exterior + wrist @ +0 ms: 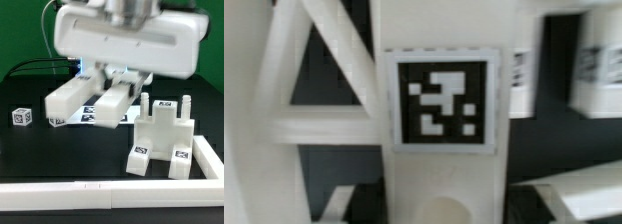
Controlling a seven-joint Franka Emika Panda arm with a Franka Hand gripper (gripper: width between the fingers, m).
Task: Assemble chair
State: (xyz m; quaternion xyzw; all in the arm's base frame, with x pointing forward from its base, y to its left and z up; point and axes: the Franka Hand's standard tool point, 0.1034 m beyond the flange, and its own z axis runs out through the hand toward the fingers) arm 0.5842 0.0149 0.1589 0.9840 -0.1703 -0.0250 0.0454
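My gripper (112, 78) hangs over the middle of the black table, its big white body filling the top of the exterior view. It is shut on a long white chair piece (112, 100) that slants down from the fingers. In the wrist view this piece (441, 60) runs up the middle between my fingers (352, 195) and carries a black-and-white tag (441, 98). A second white beam of the same piece (65, 97) hangs just to the exterior view's left of it. The partly joined chunky white chair (160, 135) stands to the exterior view's right, apart from the gripper.
A small tagged cube (20, 116) sits at the exterior view's left. The marker board (88, 118) lies flat under the held piece. A white raised border (120, 190) runs along the front and right edges of the table.
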